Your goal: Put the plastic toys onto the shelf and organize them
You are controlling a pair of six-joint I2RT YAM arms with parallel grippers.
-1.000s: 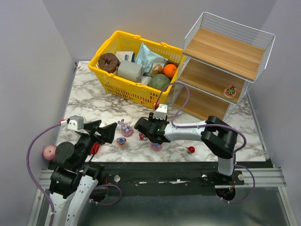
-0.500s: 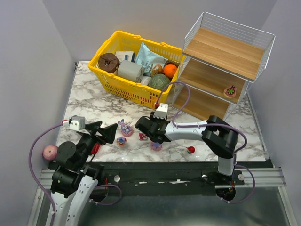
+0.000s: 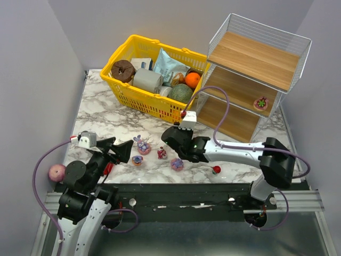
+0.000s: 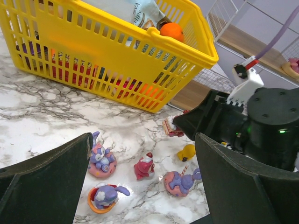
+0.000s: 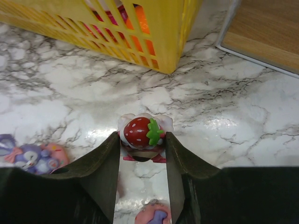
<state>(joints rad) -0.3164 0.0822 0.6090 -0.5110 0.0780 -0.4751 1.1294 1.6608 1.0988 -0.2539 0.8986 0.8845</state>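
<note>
Right fingers [image 5: 100,163] are pinching a strawberry toy [image 5: 140,132] before the basket [image 3: 128,93], left fingers [image 4: 46,177] gaping wide; one toy [image 3: 261,103] is sitting on the shelf [image 3: 250,56], several toys [image 3: 141,145] lying by the basket.

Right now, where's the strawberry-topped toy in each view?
Top external: not visible; the right gripper covers it.
Left wrist: strawberry toy right of centre, at that gripper's tip.
Right wrist: centre, between the fingers.
Shared landmark: yellow basket, beyond the toy in every view.
</note>
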